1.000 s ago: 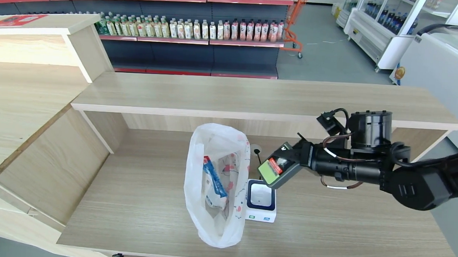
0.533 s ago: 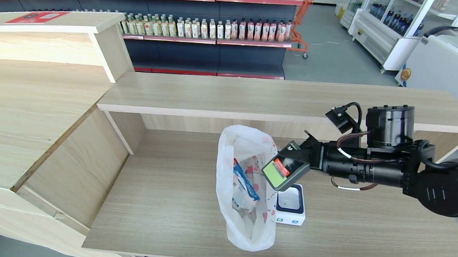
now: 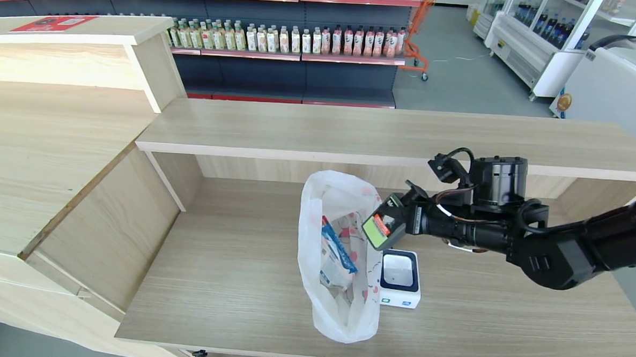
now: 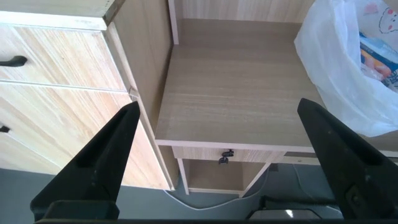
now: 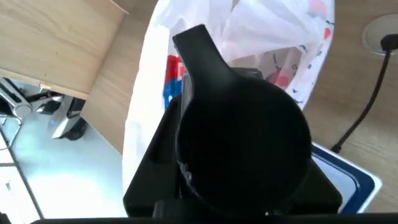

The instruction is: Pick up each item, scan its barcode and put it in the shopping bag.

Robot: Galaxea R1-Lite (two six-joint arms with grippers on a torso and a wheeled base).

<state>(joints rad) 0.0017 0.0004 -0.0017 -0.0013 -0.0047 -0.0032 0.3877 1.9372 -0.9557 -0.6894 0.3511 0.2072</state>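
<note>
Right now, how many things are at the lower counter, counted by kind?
White plastic shopping bags: 1
Grocery items: 2, a dark pump bottle with a green-and-red label in the right gripper and a blue-and-white packet inside the bag
White, blue-rimmed barcode scanners: 1
Total: 4

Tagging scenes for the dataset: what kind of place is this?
Most likely a small shop's checkout: shelves of bottled drinks and glass-door fridges behind, a barcode scanner and shopping bag on the wooden counter, and the right gripper holding a dark pump bottle by the bag.
</note>
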